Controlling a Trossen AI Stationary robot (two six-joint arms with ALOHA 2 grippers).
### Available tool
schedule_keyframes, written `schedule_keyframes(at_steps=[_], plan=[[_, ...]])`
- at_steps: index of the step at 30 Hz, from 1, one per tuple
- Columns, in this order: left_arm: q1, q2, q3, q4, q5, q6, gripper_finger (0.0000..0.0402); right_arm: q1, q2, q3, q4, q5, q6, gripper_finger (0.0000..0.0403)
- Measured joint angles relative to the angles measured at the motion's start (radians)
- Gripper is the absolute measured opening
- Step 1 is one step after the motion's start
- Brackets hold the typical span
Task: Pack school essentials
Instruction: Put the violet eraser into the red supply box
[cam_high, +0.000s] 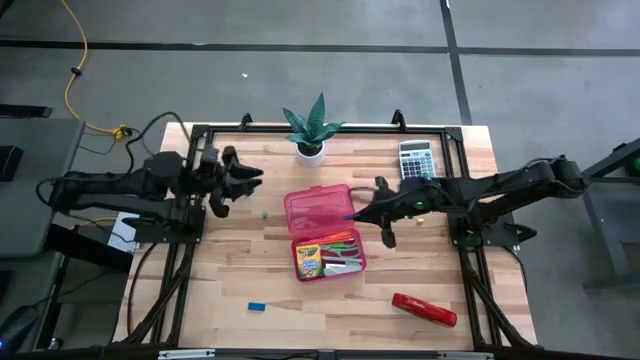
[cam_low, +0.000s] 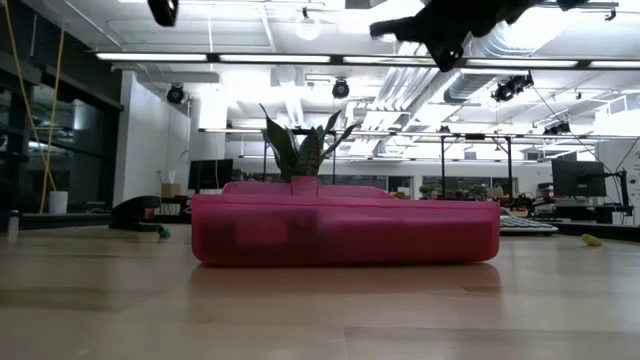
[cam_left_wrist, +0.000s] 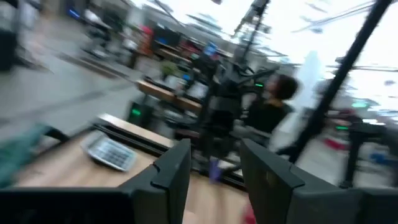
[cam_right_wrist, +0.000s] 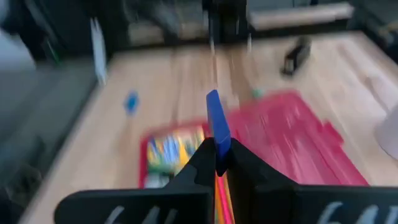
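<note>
Right pincer (cam_right_wrist: 216, 163) clamps a blue piece (cam_right_wrist: 217, 124) above the pink case (cam_high: 322, 232); left pincer (cam_left_wrist: 214, 171) apart.

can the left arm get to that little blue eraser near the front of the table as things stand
Probably yes. The blue eraser lies alone on bare wood on the left arm's side, nothing on or beside it. The left gripper hangs open, empty, farther back.

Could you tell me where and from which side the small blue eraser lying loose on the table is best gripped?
The blue eraser lies flat, alone on bare wood, long side running left-right. Probably come straight down and close the jaws across its short width, mid-length. The left gripper is open; the right gripper holds a blue piece.
</note>
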Motion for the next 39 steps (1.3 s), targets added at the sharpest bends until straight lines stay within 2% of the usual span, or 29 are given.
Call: schedule_keyframes(at_steps=[4,8,11,16,29,33,39], plan=[[-0.151,0.020,0.005,0.005,-0.249,0.105,0.0125,0.000,-0.034,-0.101,0.270,0.011,0.051,0.0000],[-0.277,0.085,0.005,0.034,-0.440,0.164,0.0125,0.000,-0.034,-0.094,0.298,0.014,0.035,0.0000],[-0.313,0.116,0.005,0.089,-0.511,0.205,0.0125,0.000,-0.033,-0.082,0.299,0.015,0.002,0.0000],[-0.315,0.127,0.005,0.127,-0.517,0.258,0.0124,-0.001,-0.033,-0.082,0.299,0.015,-0.002,0.0000],[-0.314,0.128,0.005,0.128,-0.513,0.258,0.0124,0.000,-0.030,-0.082,0.298,0.017,0.020,0.0000],[-0.313,0.128,0.005,0.129,-0.518,0.258,0.0124,0.000,0.035,-0.079,0.269,0.000,0.096,0.0000],[-0.312,0.128,0.005,0.124,-0.520,0.258,0.0124,0.045,0.205,-0.080,0.237,-0.001,0.211,0.0000]])
